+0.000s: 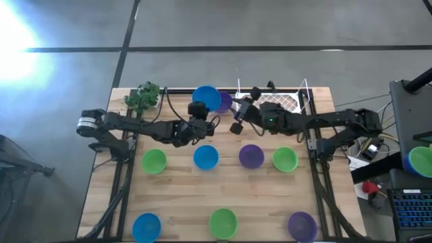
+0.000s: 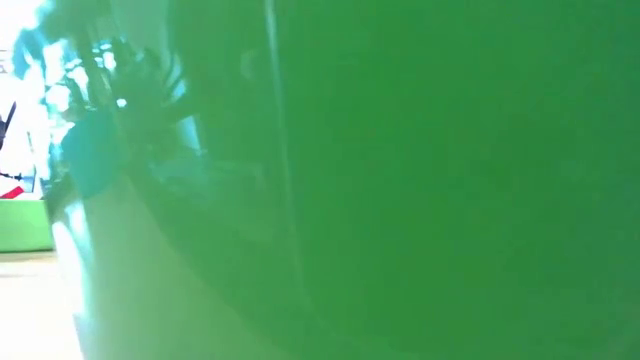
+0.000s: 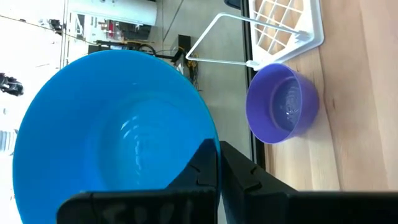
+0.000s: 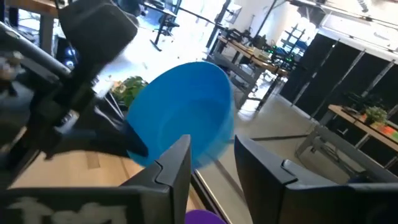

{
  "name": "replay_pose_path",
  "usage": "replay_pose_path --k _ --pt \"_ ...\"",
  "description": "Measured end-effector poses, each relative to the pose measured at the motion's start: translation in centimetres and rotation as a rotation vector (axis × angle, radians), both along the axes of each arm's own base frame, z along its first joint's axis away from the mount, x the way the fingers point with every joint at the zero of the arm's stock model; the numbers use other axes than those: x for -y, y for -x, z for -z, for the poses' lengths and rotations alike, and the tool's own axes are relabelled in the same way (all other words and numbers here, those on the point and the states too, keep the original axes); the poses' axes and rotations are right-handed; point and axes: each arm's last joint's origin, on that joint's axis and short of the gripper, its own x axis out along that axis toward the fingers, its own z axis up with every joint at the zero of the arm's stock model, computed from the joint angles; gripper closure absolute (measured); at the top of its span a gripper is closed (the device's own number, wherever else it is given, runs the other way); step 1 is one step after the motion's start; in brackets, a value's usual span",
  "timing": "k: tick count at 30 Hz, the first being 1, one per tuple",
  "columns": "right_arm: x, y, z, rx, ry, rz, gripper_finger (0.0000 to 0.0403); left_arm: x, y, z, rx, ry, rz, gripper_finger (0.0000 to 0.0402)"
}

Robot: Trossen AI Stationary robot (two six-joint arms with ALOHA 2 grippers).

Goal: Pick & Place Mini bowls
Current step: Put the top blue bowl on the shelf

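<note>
My left gripper (image 1: 201,113) is shut on a blue mini bowl (image 1: 207,98), held up over the table's far edge and tipped on its side. A purple mini bowl (image 3: 283,102) stands on its base just right of it, at the foot of the white wire rack (image 1: 287,101). My right gripper (image 4: 211,165) is open and points at the blue bowl (image 4: 186,115) from the right, with nothing between its fingers. Several more green, blue and purple bowls stand in two rows: a middle row (image 1: 206,157) and a near row (image 1: 223,223). My left gripper holds the blue bowl by its rim (image 3: 214,146), one finger (image 3: 202,171) inside the bowl and the other (image 3: 245,177) outside its wall. The fingers come roughly level from the table's left. The bowl is lifted clear, on its side, its hollow facing the wrist.
A leafy green toy plant (image 1: 144,96) stands at the far left corner. A green bowl's wall (image 2: 400,180) fills the low view and hides everything behind it. Bare wood lies between the two rows of bowls. A dark stand with a blue bowl (image 1: 420,160) is off the table's right.
</note>
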Motion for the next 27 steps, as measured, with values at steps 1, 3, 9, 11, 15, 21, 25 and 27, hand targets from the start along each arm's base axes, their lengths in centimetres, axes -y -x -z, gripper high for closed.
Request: replay_pose_path --k 1,3,9,11,15,21,25,27 --pt "0.1 -0.4 0.0 -0.007 0.001 0.002 0.0278 0.0 0.0 0.0 -0.002 -0.001 0.002 0.0402" --pt "0.4 -1.2 0.0 -0.008 -0.003 0.01 0.0275 0.1 0.0 0.0 -0.004 -0.004 0.002 0.0402" --pt "0.8 -2.7 0.0 -0.009 -0.012 0.021 0.0273 0.5 0.1 0.1 -0.031 -0.025 0.002 0.0402" --pt "0.9 -3.0 0.0 -0.007 -0.018 0.024 0.0273 0.8 0.1 0.1 -0.032 -0.025 0.01 0.0402" --pt "1.6 -3.3 -0.1 -0.009 -0.045 0.048 0.0275 1.3 0.0 0.0 -0.032 -0.027 0.027 0.0402" --pt "2.6 -3.2 -0.1 -0.017 -0.117 0.085 0.0281 2.2 0.1 0.0 -0.042 -0.051 0.023 0.0401" --pt "2.8 -3.1 0.1 -0.022 -0.129 0.086 0.029 2.4 0.1 0.0 -0.042 -0.052 0.029 0.0401" --pt "2.8 -3.1 0.2 -0.027 -0.13 0.086 0.0298 2.5 0.1 0.0 -0.041 -0.051 0.03 0.0401"
